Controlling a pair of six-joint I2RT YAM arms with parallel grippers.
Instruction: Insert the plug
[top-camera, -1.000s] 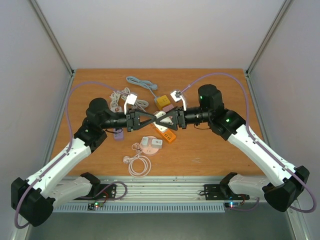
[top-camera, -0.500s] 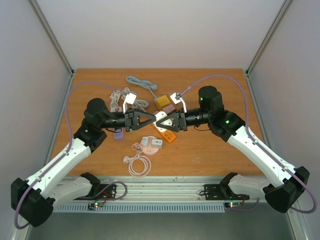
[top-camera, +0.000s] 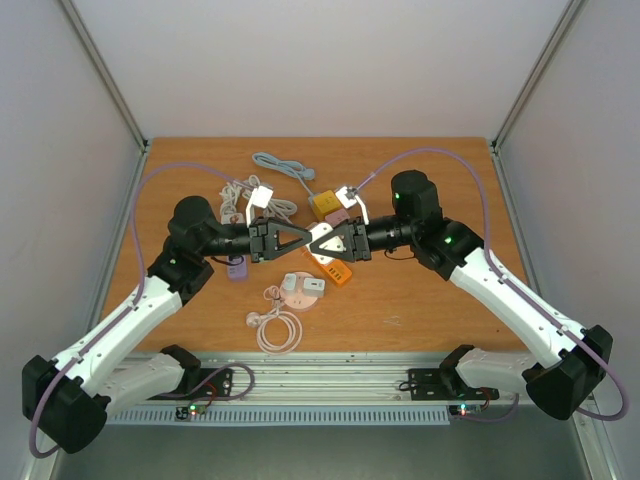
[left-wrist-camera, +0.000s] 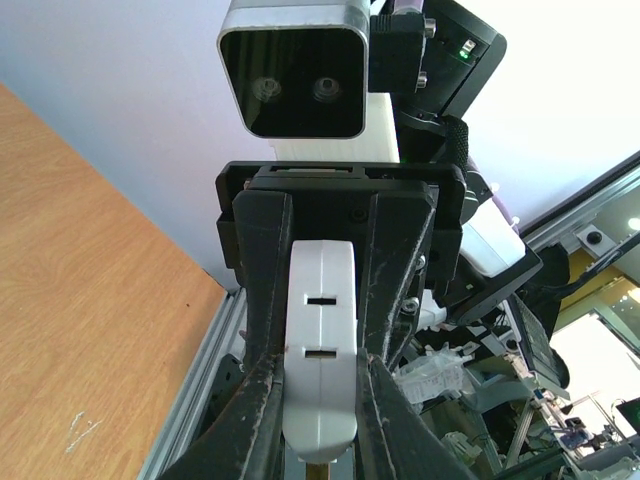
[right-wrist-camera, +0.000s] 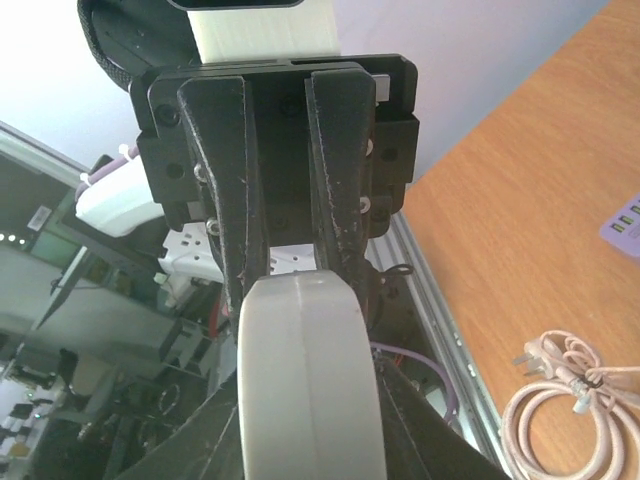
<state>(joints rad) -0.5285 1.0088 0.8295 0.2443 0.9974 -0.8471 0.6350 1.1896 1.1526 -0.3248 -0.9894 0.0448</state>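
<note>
Above the table (top-camera: 420, 300), left gripper (top-camera: 307, 238) pinches one white adapter and right gripper (top-camera: 329, 240) is closing on it. It looks like a mid-air handover; next, one side must release without tilting it.

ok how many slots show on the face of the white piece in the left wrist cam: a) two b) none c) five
a: the white piece, clamped between the fingers of the left gripper, shows two dark slots on its face, one above the other.
</note>
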